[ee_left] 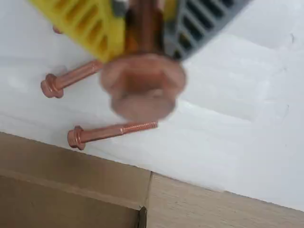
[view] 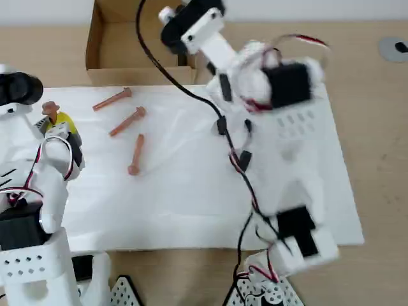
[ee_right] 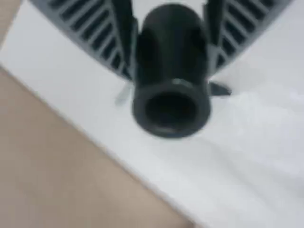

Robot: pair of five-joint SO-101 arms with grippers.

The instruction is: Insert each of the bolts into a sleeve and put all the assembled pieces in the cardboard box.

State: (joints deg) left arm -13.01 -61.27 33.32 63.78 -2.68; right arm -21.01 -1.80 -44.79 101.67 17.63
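At the left edge of the white sheet (view: pixel 178 204) stands the left arm; its left tool (view: pixel 56 120) pinches the held bolt (ee_left: pixel 142 90), copper, between a yellow finger (ee_left: pixel 80 23) and a grey one, the flanged head poking out past the fingertips. On the sheet's far left part lie three loose copper bolts, apart from one another: the far bolt (view: pixel 113 99) close to the sheet's far edge, the middle bolt (view: pixel 127 121) just inward of it, and the near bolt (view: pixel 136 154) closer to the sheet's centre. The cardboard box (view: pixel 95 44) sits open just beyond the sheet's far edge, over its left half. The wooden counter (view: pixel 370 127) shows beyond the sheet's far, right and near edges. The right arm stretches from the sheet's near edge up across its right half; the right tool (ee_right: pixel 171 61) hangs at the sheet's far edge, clamped on the black sleeve (ee_right: pixel 171 99), whose open mouth faces the wrist camera; a black cable (view: pixel 236 159) trails over the sheet's middle.
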